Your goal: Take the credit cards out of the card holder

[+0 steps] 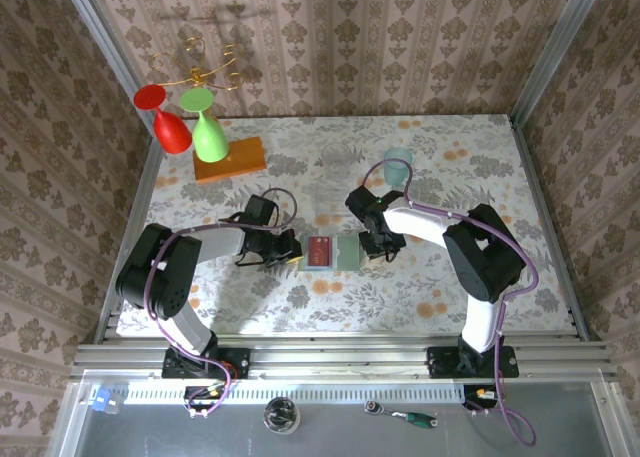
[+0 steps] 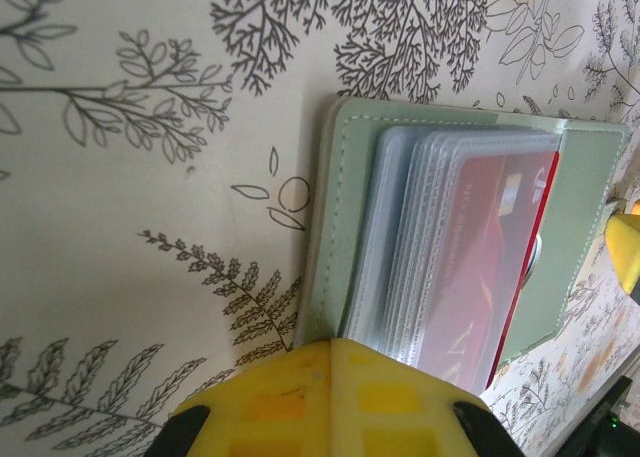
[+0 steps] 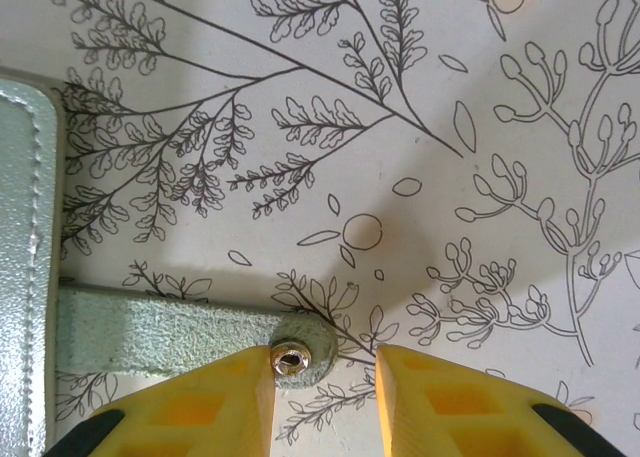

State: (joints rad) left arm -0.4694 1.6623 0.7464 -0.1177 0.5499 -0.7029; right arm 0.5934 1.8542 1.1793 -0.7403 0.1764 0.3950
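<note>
The card holder (image 1: 345, 253) lies open on the flowered tablecloth between my two grippers. In the left wrist view the card holder (image 2: 350, 177) is pale green with a stack of clear sleeves, and a red credit card (image 2: 490, 247) sits inside them. My left gripper (image 2: 330, 345) is shut, its yellow tips pinching the holder's near edge. My right gripper (image 3: 325, 353) stands open at the holder's right side. The holder's strap (image 3: 160, 327) ends in a metal snap (image 3: 290, 357) that lies between the fingers, beside the left one.
At the back left an orange block (image 1: 240, 162) carries a red glass (image 1: 165, 117) and a green glass (image 1: 205, 125). A clear glass (image 1: 335, 157) and a teal cup (image 1: 398, 162) stand behind the holder. Patterned walls close in the table.
</note>
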